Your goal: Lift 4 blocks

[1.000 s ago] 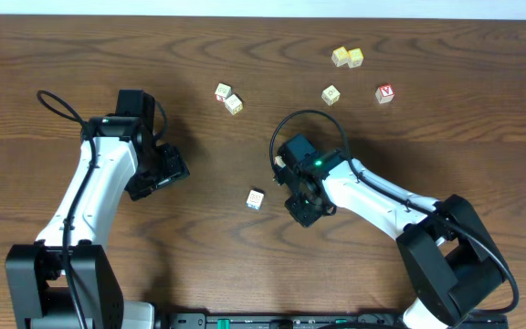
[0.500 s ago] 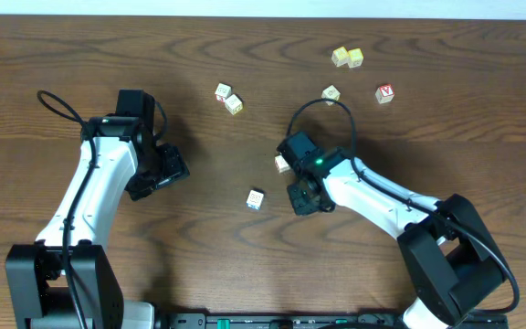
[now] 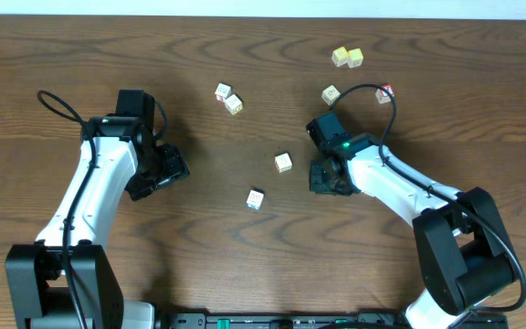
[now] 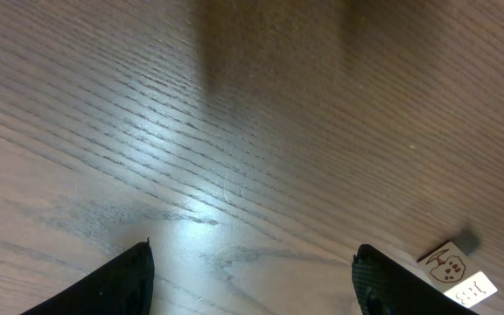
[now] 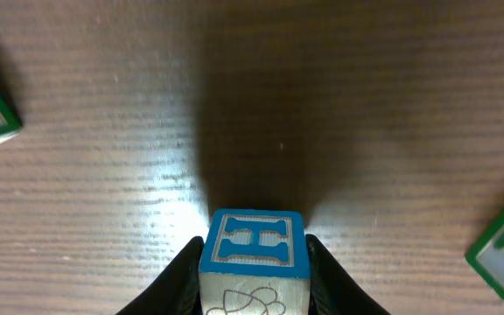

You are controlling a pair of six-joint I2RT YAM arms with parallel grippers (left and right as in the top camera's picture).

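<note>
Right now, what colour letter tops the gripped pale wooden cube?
Blue; the cube shows best from right wrist.

The overhead camera looks straight down from well above the desk [image 3: 245, 55]. It takes in the left arm [image 3: 99, 192] and the right arm [image 3: 391, 187], which reach up from the bottom edge. The left wrist camera sits close over the wood, tilted down past the left fingers [image 4: 121, 282] at its lower edge. The right wrist camera is nearer still, with the blue-H block [image 5: 254, 254] between the right fingers [image 5: 178, 280] at bottom centre. Each wrist view shares a small patch of desk with the overhead.
</note>
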